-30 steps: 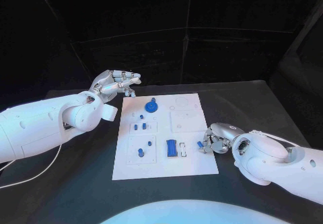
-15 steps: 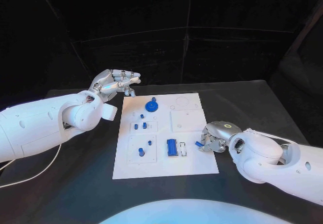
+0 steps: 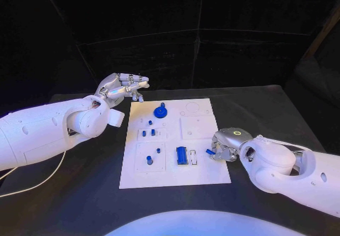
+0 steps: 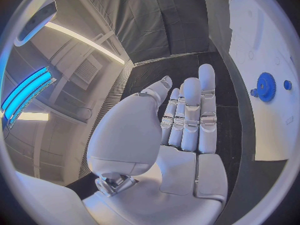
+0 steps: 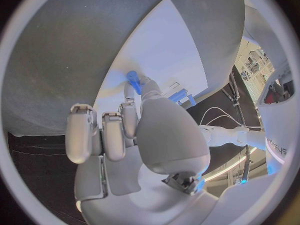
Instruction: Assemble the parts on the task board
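The white task board (image 3: 198, 167) lies mid-table. On it are a blue gear (image 3: 160, 112), several blue pegs (image 3: 147, 132) and a blue block (image 3: 181, 155). My right hand (image 3: 225, 145) sits at the board's right edge and pinches a small blue part (image 3: 210, 152) just over the board. In the right wrist view that blue part (image 5: 132, 76) shows at the fingertips above the board (image 5: 169, 45). My left hand (image 3: 120, 87) hovers off the board's far left corner, fingers extended, holding nothing. The left wrist view shows the left hand (image 4: 184, 115) and the gear (image 4: 267, 87).
Black table (image 3: 85, 196) surrounds the board on all sides, with black curtains behind. A white cable (image 3: 35, 184) trails on the table under my left arm. Empty recessed slots (image 3: 195, 127) mark the board's right half.
My right hand has shifted a little to the left with the small blue part, closer over the board's right edge. The left hand has stayed where it was.
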`<action>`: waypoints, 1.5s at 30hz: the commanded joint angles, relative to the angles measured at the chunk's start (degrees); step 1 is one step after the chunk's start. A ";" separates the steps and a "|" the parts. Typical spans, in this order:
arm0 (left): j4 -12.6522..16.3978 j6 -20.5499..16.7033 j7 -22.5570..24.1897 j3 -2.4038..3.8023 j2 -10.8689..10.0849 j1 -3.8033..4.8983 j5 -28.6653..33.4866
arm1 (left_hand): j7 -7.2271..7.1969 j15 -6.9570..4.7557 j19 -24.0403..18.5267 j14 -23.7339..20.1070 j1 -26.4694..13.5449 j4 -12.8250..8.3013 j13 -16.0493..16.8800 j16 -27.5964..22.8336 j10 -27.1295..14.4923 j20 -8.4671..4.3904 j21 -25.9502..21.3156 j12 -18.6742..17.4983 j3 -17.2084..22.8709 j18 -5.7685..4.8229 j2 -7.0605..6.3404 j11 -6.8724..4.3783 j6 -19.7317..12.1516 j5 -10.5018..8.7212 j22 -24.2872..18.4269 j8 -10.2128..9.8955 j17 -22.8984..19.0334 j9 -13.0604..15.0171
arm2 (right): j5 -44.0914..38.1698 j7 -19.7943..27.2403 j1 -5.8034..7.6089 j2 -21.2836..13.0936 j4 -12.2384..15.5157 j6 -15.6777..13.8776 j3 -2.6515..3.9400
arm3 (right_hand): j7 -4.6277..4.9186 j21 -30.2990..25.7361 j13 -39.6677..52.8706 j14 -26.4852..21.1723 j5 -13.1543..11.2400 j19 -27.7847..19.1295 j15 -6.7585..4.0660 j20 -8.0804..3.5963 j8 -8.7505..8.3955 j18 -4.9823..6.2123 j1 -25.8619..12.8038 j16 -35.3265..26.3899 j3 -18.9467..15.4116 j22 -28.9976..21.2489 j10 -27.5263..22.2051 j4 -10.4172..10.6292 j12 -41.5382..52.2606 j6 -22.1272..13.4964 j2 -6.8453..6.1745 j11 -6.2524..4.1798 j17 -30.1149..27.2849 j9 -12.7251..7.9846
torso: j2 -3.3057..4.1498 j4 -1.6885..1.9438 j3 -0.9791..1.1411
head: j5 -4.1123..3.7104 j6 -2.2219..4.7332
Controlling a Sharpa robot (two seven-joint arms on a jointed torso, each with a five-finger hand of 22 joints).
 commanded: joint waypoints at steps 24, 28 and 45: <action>0.29 0.80 0.15 0.03 -0.07 0.09 0.19 | -0.08 -0.08 0.22 -0.30 1.17 -0.70 0.03 0.42 -0.63 -0.12 -0.42 0.42 0.39 0.79 0.27 0.12 -0.35 0.00 -0.10 0.29 -0.19 -0.08 | 15.72 -2.30 -0.71 -1.37 4.62 -14.21 -0.72 | -0.78 0.23 -8.12 4.66 0.53 0.34 -0.87 -0.73 -2.26 -0.54 -4.25 0.41 14.18 1.04 1.61 0.74 1.16 2.94 -3.61 -0.89 8.89 2.17 | 0.10 -0.10 -0.02 | 0.12 -0.05; 0.39 0.80 0.18 0.03 -0.13 0.09 0.19 | -0.08 -0.08 0.22 -0.30 1.17 -0.70 0.03 0.42 -0.63 -0.12 -0.42 0.42 0.39 0.79 0.27 0.12 -0.35 0.00 -0.10 0.29 -0.19 -0.08 | 18.03 -2.24 -0.71 -0.81 4.51 -14.66 -0.72 | -1.17 0.25 -7.54 4.74 0.37 0.40 -1.06 -0.88 -2.03 -0.55 -5.67 0.61 14.74 1.12 2.06 1.42 1.89 3.97 -4.28 -1.19 9.23 2.69 | 0.06 -0.02 -0.04 | 0.03 -0.18; 0.70 1.40 0.13 0.04 -0.19 0.10 0.18 | -0.04 -0.11 0.25 -0.40 1.78 -1.23 -0.02 0.52 -0.81 -0.18 -0.40 0.60 0.87 0.79 0.37 0.14 -0.45 0.46 -0.09 0.40 -0.33 -0.10 | 23.16 -2.40 -0.72 3.23 2.27 -14.26 -0.72 | -1.79 0.59 -6.93 4.87 1.68 0.77 -1.52 -1.35 -1.58 -0.68 -10.39 0.93 14.62 1.80 2.64 4.21 2.49 5.26 -4.85 -1.69 9.78 4.19 | 0.15 0.04 0.03 | -0.01 0.02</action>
